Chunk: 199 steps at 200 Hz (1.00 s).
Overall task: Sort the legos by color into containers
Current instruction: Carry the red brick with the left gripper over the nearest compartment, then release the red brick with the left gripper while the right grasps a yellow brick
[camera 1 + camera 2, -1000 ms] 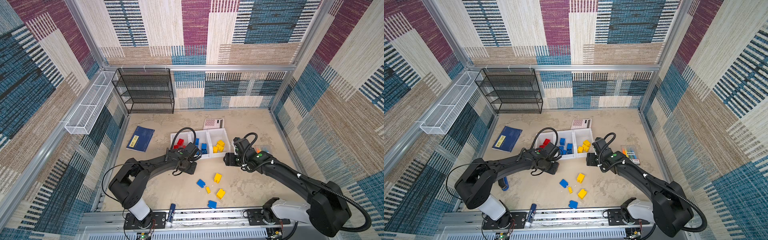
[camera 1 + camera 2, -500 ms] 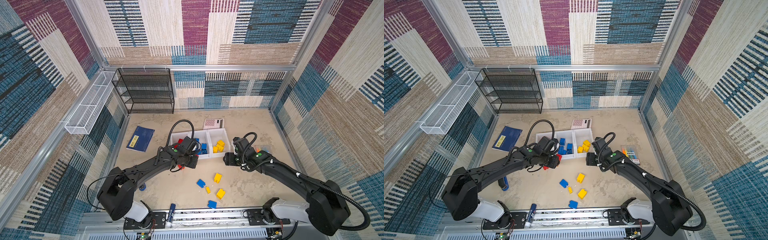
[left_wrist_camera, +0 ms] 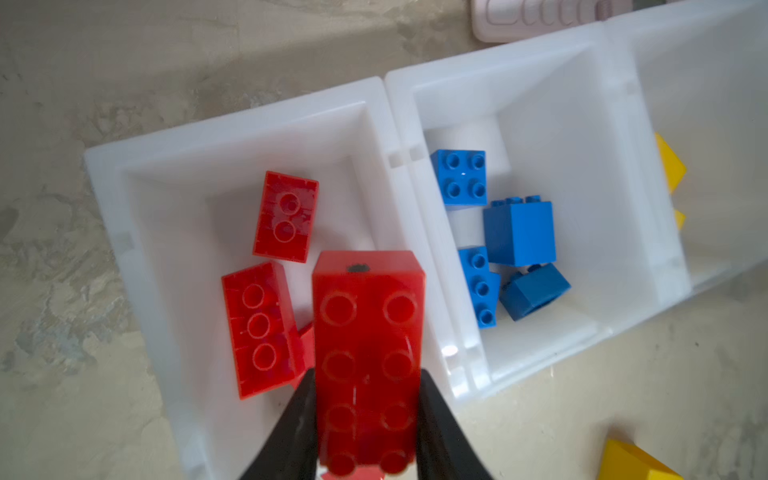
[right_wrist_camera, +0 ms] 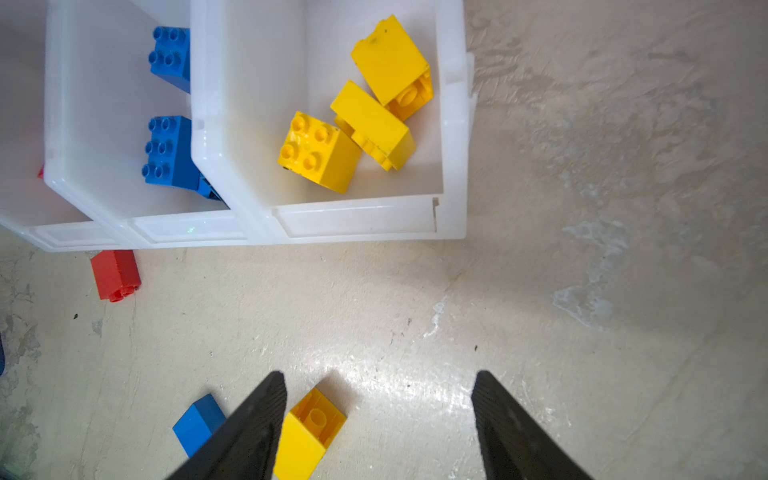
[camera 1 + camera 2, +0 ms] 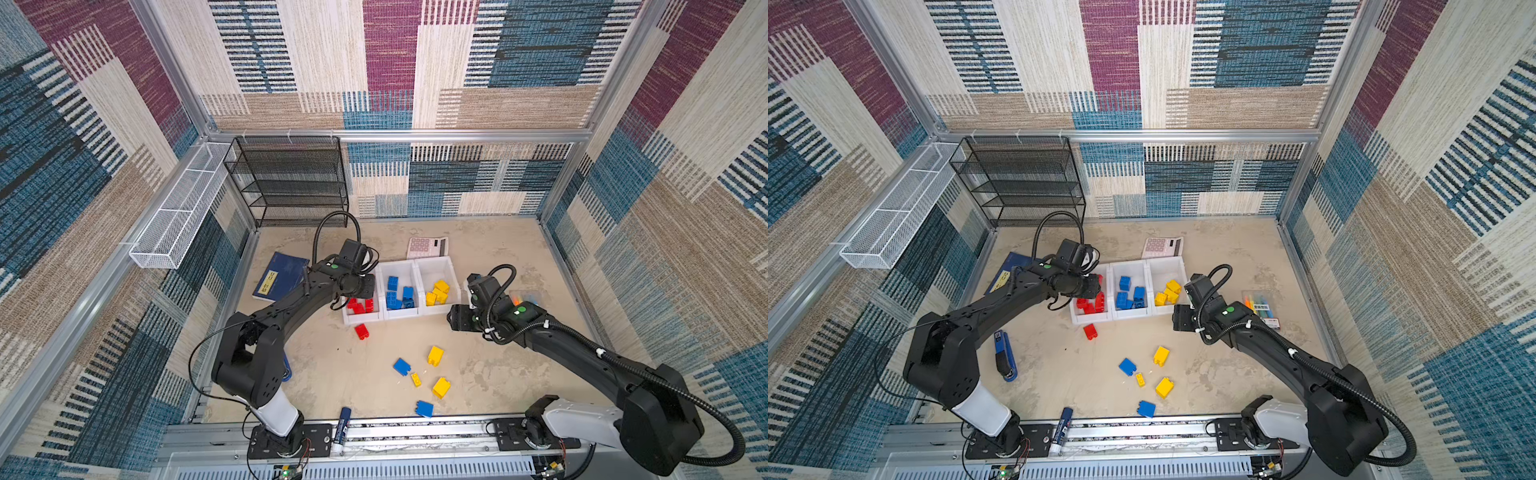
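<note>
The left gripper [image 3: 368, 376] is clamped on a long red brick [image 3: 368, 332] and holds it over the left one of the three white bins [image 5: 401, 316]. The brick's near end and the black fingers [image 3: 299, 415] run off the edge of the left wrist view. In both top views the arm hides the back of that bin. Red bricks lie in it and blue ones in the middle bin. The yellow ones lie in the right bin, which the left wrist view cuts off.

The right gripper [image 4: 379, 376] is spread wide with nothing in it, in front of the yellow bin. One finger covers part of a loose yellow brick [image 4: 309, 428]. A small red brick [image 5: 361, 331] lies just in front of the bins. A blue brick [image 5: 424, 408] sits close to the front rail [image 5: 415, 432]. There is open floor beside the right bin.
</note>
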Motion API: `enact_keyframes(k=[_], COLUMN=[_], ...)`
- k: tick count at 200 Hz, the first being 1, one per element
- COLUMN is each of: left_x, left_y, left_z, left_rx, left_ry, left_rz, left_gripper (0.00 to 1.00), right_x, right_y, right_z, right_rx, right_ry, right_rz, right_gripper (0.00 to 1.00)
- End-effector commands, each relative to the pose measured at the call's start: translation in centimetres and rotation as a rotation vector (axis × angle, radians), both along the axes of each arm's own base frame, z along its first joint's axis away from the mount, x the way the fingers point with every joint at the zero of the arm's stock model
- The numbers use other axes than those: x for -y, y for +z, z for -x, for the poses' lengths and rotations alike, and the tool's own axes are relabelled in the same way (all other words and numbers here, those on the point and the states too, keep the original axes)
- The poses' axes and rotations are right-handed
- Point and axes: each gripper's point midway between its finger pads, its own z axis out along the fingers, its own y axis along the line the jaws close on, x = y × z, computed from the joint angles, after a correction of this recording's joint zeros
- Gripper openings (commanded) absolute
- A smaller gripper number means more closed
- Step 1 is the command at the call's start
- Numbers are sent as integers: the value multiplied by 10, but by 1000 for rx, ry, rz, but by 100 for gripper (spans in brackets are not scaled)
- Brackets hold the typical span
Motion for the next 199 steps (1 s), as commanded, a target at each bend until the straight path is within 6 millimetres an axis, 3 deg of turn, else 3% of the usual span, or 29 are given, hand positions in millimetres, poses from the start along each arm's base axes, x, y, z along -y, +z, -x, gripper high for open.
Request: enact_keyframes(k=[1, 31, 119, 165, 199], left_x=[-3, -8, -17, -27, -35], left_y=[-6, -7, 7, 3, -3], left_z=[-5, -5, 15, 33, 45], left_rx=[-11, -13, 18, 14, 5], left_ry=[-40, -15, 12, 47, 73], left_rz=[-41, -57, -23, -13, -14], left_gripper=[37, 53, 56, 56, 56], right_x=[4, 7, 4, -16, -42], right_y=[2, 2, -3, -16, -35], right_z=[2, 6, 12, 32, 55], right_rx=[7, 11, -12, -46, -104], right_ry=[-10, -20, -6, 76, 180], right_rz=[8, 4, -13, -5, 33], right_gripper=[73, 74, 72, 72, 72])
